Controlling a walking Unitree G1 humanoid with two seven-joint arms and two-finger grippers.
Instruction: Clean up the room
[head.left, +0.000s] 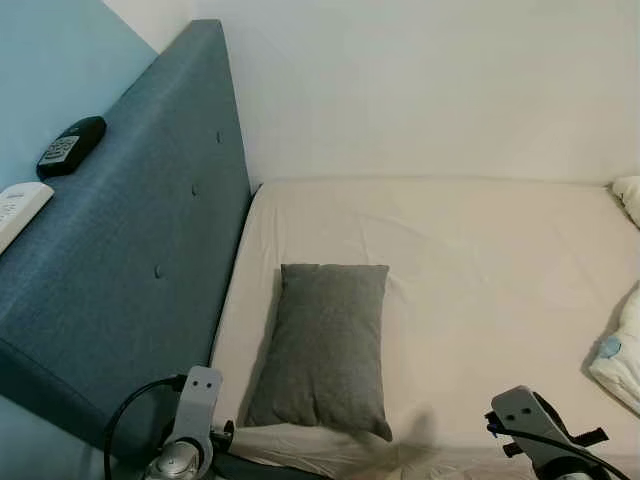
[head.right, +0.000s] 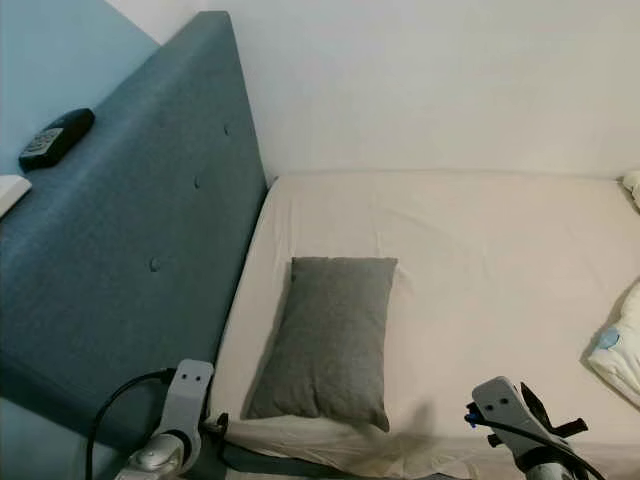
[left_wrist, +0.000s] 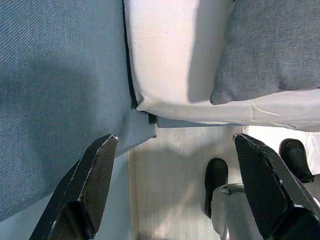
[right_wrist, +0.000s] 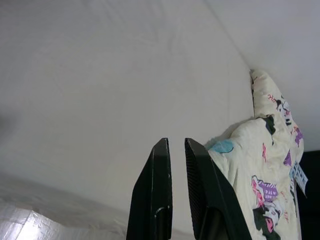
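Note:
A grey pillow (head.left: 325, 345) lies flat on the cream bed sheet (head.left: 480, 260), near the bed's front edge and close to the blue headboard (head.left: 150, 230). A cream blanket with cartoon prints (right_wrist: 270, 165) is bunched at the bed's right side, also at the edge of the head view (head.left: 622, 350). My left gripper (left_wrist: 175, 165) is open, hanging low over the floor beside the bed corner, the pillow (left_wrist: 270, 50) just beyond it. My right gripper (right_wrist: 175, 142) is slightly open and empty, pointing across the sheet next to the blanket. Both wrists (head.left: 190, 415) (head.left: 535, 420) show at the bottom.
A black remote (head.left: 70, 145) and a white remote (head.left: 20, 205) rest on top of the headboard. A white wall (head.left: 430, 80) backs the bed. Pale wood floor (left_wrist: 170, 190) and a person's black shoes (left_wrist: 216, 180) lie below the left gripper.

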